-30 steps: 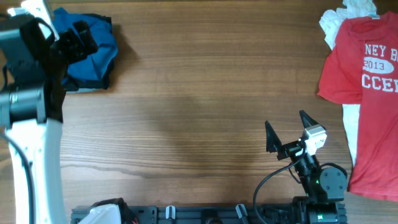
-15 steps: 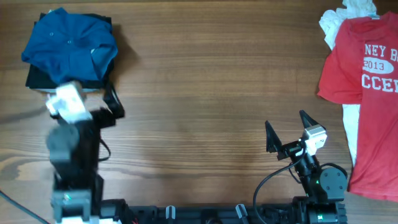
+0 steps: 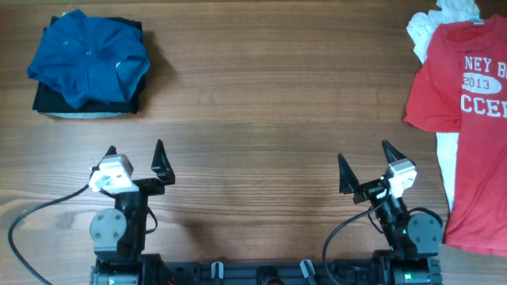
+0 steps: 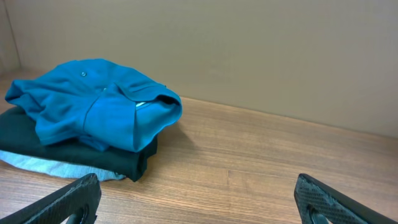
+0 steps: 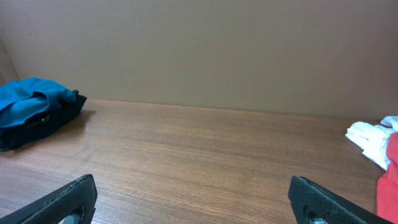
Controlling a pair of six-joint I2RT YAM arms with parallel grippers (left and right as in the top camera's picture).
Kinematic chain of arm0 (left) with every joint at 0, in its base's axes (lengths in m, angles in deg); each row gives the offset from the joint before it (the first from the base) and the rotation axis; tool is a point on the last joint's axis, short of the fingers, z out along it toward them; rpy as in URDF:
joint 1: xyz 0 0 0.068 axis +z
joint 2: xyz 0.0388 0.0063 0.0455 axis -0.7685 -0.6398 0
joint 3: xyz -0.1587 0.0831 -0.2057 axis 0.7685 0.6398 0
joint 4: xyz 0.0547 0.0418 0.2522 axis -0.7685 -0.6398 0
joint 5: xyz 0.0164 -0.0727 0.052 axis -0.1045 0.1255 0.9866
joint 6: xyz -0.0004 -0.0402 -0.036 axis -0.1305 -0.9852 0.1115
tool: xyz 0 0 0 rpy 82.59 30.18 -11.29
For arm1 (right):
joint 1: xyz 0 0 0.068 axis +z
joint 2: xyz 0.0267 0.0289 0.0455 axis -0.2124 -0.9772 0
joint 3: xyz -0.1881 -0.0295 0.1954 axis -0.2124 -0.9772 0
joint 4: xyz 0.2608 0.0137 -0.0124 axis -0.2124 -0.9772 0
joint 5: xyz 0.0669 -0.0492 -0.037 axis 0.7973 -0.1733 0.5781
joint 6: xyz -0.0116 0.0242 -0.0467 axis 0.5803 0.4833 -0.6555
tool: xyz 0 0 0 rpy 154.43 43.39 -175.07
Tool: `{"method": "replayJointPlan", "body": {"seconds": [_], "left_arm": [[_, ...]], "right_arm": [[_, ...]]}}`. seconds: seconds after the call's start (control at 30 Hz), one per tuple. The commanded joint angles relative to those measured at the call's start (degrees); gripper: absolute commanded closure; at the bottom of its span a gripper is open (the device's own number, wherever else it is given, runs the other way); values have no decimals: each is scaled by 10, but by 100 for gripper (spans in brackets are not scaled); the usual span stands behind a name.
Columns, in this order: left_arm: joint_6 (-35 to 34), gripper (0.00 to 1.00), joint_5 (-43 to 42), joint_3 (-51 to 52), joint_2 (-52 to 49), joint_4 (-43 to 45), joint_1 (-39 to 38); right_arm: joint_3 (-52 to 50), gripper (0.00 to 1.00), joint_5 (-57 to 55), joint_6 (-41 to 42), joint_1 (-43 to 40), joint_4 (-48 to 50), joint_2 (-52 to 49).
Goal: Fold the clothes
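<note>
A folded dark-blue shirt [image 3: 89, 57] tops a small stack at the far left, over a black piece [image 3: 47, 99] and a pale one; the left wrist view shows this blue shirt [image 4: 93, 102] ahead and to the left. A red T-shirt with white lettering [image 3: 463, 87] lies spread at the right edge over white garments [image 3: 432, 24]. My left gripper [image 3: 135, 152] stands open at the near left, nothing between its fingers. At the near right my right gripper [image 3: 366, 161] is open and empty too. In the right wrist view the red T-shirt's edge [image 5: 388, 186] and a white piece [image 5: 371, 138] show at right.
The wooden table [image 3: 261, 103] runs between the two clothes piles. A black rail [image 3: 261, 273] with the arm bases lines the near edge. A cable [image 3: 47, 210] trails from the left arm. A beige wall [image 5: 199, 50] stands beyond the table.
The left arm has drawn back from the blue stack at the far left to the near edge, open. The folded blue shirt stays on the stack. The right arm has not moved.
</note>
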Motion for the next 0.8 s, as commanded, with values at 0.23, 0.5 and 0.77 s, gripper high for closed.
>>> {"method": "replayJointPlan", "body": {"seconds": [0.23, 0.5, 0.77], "left_arm": [[-5, 0, -8, 55, 81, -2, -3], [-5, 0, -7, 60, 92, -1, -1], [-5, 0, -27, 93, 92, 5, 11]], "right_arm": [[-1, 0, 1, 3, 3, 1, 6], [-1, 0, 1, 3, 3, 1, 6], [-1, 0, 1, 3, 3, 1, 6]]}}
